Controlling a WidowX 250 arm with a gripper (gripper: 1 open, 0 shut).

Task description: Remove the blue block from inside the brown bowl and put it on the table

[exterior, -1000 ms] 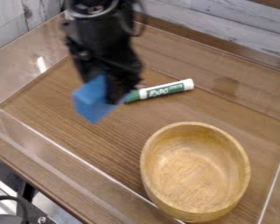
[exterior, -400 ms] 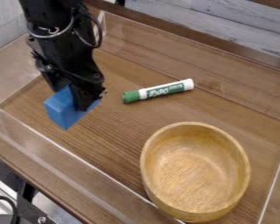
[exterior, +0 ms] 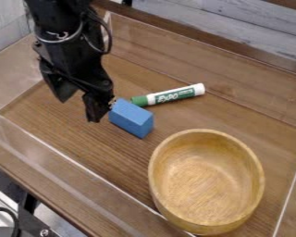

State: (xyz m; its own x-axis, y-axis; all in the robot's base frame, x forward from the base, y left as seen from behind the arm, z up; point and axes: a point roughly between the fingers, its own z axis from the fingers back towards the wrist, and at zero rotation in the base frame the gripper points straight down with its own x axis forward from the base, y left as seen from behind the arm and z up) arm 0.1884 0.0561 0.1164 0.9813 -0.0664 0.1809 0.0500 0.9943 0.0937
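The blue block (exterior: 130,118) lies flat on the table (exterior: 64,139), outside the brown bowl (exterior: 207,179) and clear of its rim. From the bowl's centre the block sits at about ten o'clock, near the bowl but not touching it. One long face of the block is turned up and its length runs from upper left to lower right in the picture.

The gripper (exterior: 74,94) hangs at about nine to ten o'clock from the block, pointing steeply down toward the tabletop. Its two dark fingers (exterior: 93,104) stand wide apart and nothing is between them. The finger nearer the block is just beside the block's upper left end; whether it touches that end cannot be told from this view. The black arm rises from the gripper toward the top left corner, with cables looped beside it.

A green-and-white marker (exterior: 166,95) lies on the table at about one o'clock from the block, with no gap to be seen between them, its white barrel pointing toward the upper right.

The bowl stands upright at the lower right of the table, and its hollow shows only bare wood grain. Low clear walls (exterior: 64,176) edge the tabletop.
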